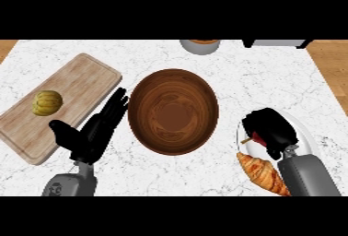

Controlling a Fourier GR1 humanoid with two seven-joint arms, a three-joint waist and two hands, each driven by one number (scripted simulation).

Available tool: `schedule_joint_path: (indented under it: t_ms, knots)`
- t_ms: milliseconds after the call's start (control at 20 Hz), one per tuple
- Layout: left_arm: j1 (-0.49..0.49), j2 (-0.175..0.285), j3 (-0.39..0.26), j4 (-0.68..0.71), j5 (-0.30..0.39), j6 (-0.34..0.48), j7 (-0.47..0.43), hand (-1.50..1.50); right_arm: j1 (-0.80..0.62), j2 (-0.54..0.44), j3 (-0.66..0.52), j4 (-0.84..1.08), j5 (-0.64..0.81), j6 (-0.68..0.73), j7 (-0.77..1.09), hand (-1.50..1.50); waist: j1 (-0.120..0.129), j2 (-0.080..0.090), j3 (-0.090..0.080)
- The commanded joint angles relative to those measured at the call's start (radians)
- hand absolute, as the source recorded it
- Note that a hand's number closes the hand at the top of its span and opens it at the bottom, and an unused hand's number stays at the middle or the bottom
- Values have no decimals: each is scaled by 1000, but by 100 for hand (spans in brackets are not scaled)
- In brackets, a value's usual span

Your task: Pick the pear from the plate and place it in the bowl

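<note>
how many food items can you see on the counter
3: a yellow squash on the cutting board at left; a croissant on the plate; the pear, mostly hidden under the curled right hand. More may be hidden.

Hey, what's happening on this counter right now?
The robot's right hand is down on the white plate, fingers curled over a reddish thing, likely the pear, which is mostly hidden. A croissant lies on the same plate. The wooden bowl in the middle holds nothing, so the pear is not yet moved. The left hand rests open beside the bowl, near a cutting board with a small yellowish vegetable.
</note>
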Motion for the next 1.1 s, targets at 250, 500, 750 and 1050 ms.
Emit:
schedule_joint_path:
  t_ms: [250, 500, 750, 1050]
  knots:
    - [10, -6, -2, 8, 4, 1, 6, 0, 27, 223, 161, -186, 21, 67, 460, 150, 12, -4, 48]
    - [23, -14, -13, 27, 0, -2, 0, 0, -25, 227, 311, -367, -6, 44, 735, 150, 26, -6, 47]
    - [-2, -3, 5, 28, 2, -6, -4, 0, -92, 228, 485, -523, 6, 92, 1025, 150, 31, -3, 45]
    - [-19, -18, -19, 30, -6, -9, 9, 0, -227, 228, 662, -648, -34, 169, 1432, 150, 55, 15, 47]
